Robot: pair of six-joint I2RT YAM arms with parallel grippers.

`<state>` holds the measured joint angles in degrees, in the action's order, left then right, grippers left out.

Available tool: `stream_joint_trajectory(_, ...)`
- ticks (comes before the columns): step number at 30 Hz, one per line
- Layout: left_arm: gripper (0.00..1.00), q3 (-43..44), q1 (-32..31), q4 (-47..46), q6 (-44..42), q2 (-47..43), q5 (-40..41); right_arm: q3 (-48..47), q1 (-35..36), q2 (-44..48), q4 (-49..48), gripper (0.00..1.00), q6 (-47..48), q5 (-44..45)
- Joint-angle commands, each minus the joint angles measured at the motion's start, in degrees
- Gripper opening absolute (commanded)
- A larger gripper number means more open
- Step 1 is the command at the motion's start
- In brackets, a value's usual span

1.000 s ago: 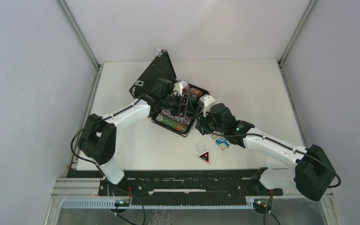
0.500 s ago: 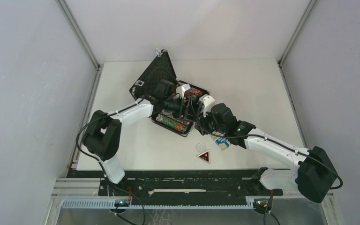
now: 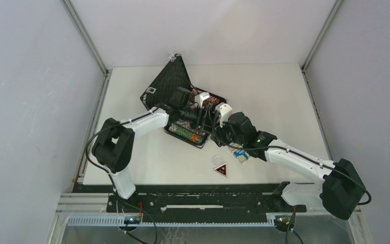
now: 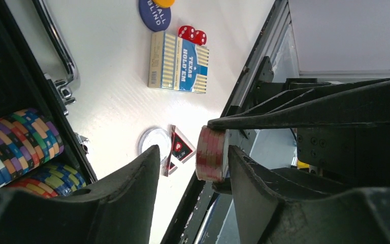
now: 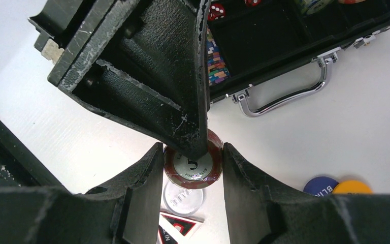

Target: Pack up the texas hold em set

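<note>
One step in hand: a pass of the red chip stack (image 4: pixel 210 154) from right to left, as I read it, held just in front of the open briefcase (image 3: pixel 171 81)
Left gripper (image 4: pixel 193 151): jaws apart, straddling the stack; one finger (image 4: pixel 254 188) touches a chip face, the other stands off it
Your move: close these jaws slowly and squarely on the flat faces, so the chips do not fan out
Briefcase: lid up, multicoloured chip rows (image 4: pixel 18 140) in the near trough; steer for a free slot
Right gripper (image 5: pixel 192 148): clamped on the stack's rim; release only once you see the left jaws seated
Loose on the table (image 3: pixel 284 101): blue card deck (image 4: pixel 179 63), red dice (image 4: pixel 193 34), blue blind token (image 4: pixel 155 12), clear disc (image 4: pixel 151 141), triangular token (image 4: pixel 181 149), all left for you to pack
</note>
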<state>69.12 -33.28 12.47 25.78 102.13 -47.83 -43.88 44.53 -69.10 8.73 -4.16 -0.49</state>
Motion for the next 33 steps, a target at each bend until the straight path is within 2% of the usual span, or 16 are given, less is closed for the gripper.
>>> stream_joint_trajectory(1, 0.55, 2.2, -0.4, -3.5, 1.2, -0.1, -3.3, -2.7, 0.7, 1.2, -3.1, 0.40, 0.6, -0.1)
stream_joint_trajectory(16, 0.33, 1.0, -0.7, -6.1, 2.4, 1.0, -6.2, -2.7, 0.9, 0.5, -3.7, 0.40, 0.6, 0.7)
stream_joint_trajectory(23, 0.02, 0.7, -0.9, -5.5, 1.9, 1.5, -6.1, -2.9, 0.9, -0.3, -4.3, 0.40, 0.6, 1.0)
stream_joint_trajectory(30, 0.00, 1.0, -0.8, -5.5, 1.5, 0.9, -5.5, -2.9, 0.9, -0.6, -4.3, 0.41, 0.3, 1.7)
stream_joint_trajectory(31, 0.00, 1.3, -0.8, -5.5, 1.7, 1.0, -5.4, -2.9, 0.8, -0.7, -4.3, 0.44, 0.2, 2.0)
stream_joint_trajectory(33, 0.00, 1.9, -0.8, -5.5, 2.0, 1.5, -5.1, -2.9, 0.8, -1.3, -4.4, 0.56, -0.2, 3.1)
